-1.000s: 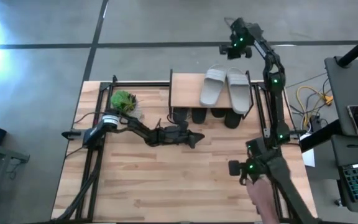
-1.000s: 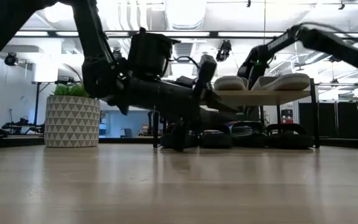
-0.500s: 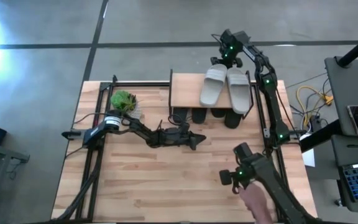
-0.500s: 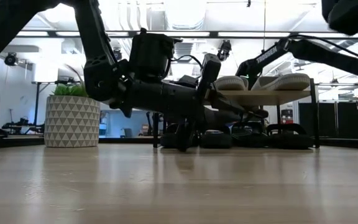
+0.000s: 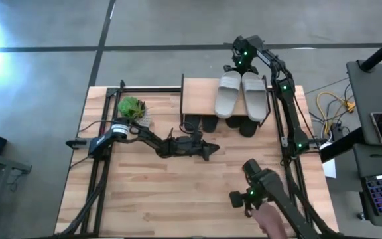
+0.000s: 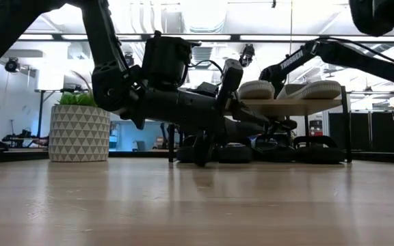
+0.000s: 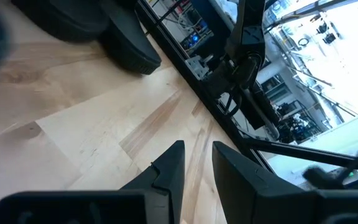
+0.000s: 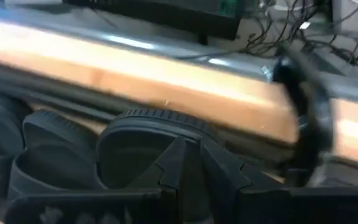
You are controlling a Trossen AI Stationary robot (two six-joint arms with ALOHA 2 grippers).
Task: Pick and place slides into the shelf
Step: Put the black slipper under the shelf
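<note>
Where arm [image 6: 361, 58] crosses shelf [image 6: 289, 106] — "TROSSEN", white lettering

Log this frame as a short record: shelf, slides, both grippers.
shelf: at the far edge of the table
grey slides: two, side by side on the shelf top
black slides: beneath the shelf top
left gripper: low over the table in front of the shelf, fingers slightly apart, empty
right gripper: behind the shelf, shut, empty
</note>
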